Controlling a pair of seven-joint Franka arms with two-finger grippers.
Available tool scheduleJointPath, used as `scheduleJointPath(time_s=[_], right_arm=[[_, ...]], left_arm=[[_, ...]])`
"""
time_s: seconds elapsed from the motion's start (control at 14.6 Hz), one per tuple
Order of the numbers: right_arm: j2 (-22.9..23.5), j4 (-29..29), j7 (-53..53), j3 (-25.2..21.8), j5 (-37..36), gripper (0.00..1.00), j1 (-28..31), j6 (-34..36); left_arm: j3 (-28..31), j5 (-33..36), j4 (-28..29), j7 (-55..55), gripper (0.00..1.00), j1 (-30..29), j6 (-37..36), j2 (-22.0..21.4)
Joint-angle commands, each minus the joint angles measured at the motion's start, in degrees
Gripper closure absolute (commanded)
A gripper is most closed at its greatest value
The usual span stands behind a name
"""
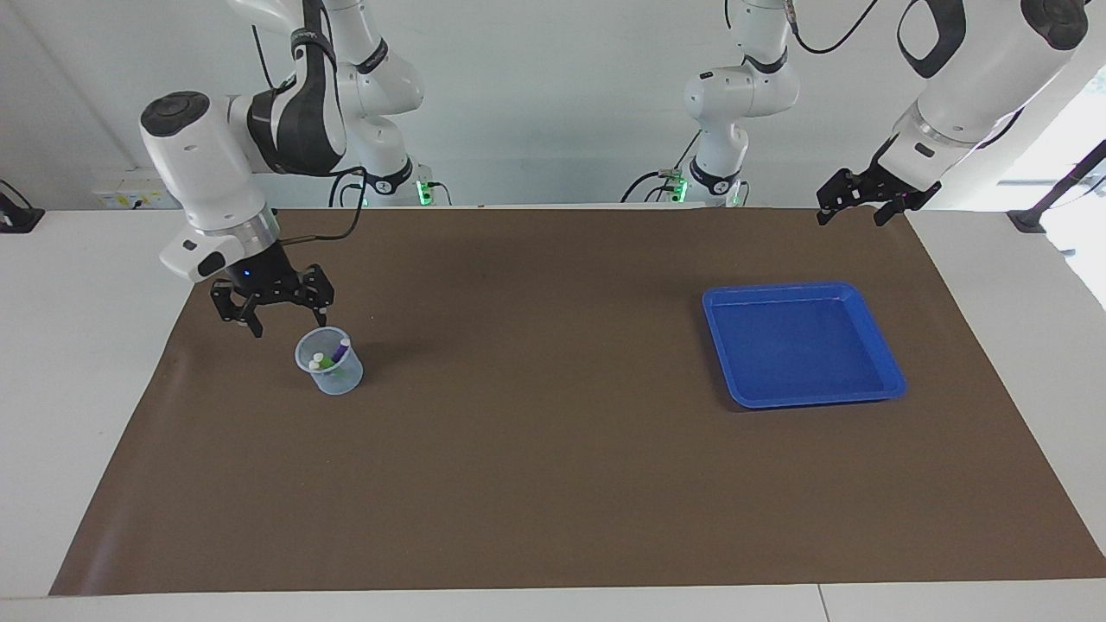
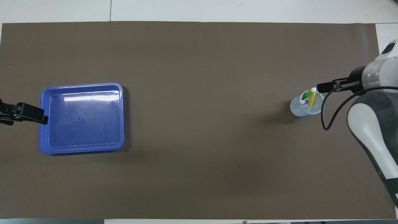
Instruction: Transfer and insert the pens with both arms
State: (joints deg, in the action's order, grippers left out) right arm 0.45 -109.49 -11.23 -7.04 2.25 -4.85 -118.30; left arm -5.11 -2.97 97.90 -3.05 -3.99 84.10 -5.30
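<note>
**All three pens in the cup, both grippers up and empty**

In the facing view we see the clear plastic cup standing on the brown mat toward the right arm's end of the table. The pens lean inside it: the purple pen shows best, the green pen sits low beside it, and of the yellow one we make out little here. The right gripper hangs in the air just beside the cup, over the mat toward the table's right end from it, its fingers spread apart and holding nothing. The left gripper hangs high by the tray's outer edge, at the left arm's end of the table; its fingers also stand apart and empty. The blue tray lies on the mat below and in toward the middle of the table from it.

In the overhead view we see the cup with the yellow pen, the green pen and the purple pen all tilted, pale caps up. The right gripper shows one black finger beside the cup's rim. The left gripper reaches in over the tray's edge.
</note>
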Motion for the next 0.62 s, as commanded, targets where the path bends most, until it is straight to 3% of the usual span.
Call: scheduleJointPath(time_s=[0.0,0.27,0.55], right_arm=[[1.4,6.5,3.5,-0.4,-0.5,0.0,0.4,6.9],[2.9,16.0,8.7,-0.3,-2.7,0.0,0.3,17.4],[1.8,17.7,11.1,0.1,-2.7,0.0,-0.2,22.8]], left_arm=[[-0.5,1.5,-5.9,-0.6,0.0,0.6,-4.1,0.8],[-0.7,1.4,-5.7,2.1,0.0,1.6,-3.3,0.6],[-0.7,1.5,-5.6,2.4,0.0,2.3,-2.8,0.5]])
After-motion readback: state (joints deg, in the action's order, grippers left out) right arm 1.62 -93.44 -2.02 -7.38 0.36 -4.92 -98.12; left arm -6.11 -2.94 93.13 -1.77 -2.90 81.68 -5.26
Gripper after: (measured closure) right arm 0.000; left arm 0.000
